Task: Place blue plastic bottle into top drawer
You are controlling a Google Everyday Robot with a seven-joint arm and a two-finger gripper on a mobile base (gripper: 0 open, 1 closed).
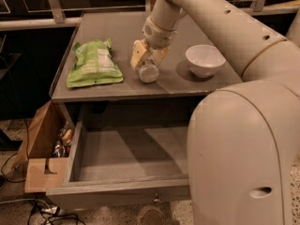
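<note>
The blue plastic bottle point(148, 70) is over the grey tabletop near its front edge, tilted with its bottom end toward the camera. My gripper point(149, 56) reaches down from the arm above, with its yellowish fingers point(138, 53) on either side of the bottle, closing on it. The top drawer point(123, 190) is pulled wide open below the tabletop. Its inside is bare, and a small knob point(156, 199) shows at its front centre.
A green snack bag point(93, 63) lies on the left of the table point(112, 27). A white bowl point(205, 60) stands right of the bottle. A brown cardboard box point(42, 146) with clutter sits left of the drawer. Cables point(42, 212) lie on the floor. My robot's body fills the right foreground.
</note>
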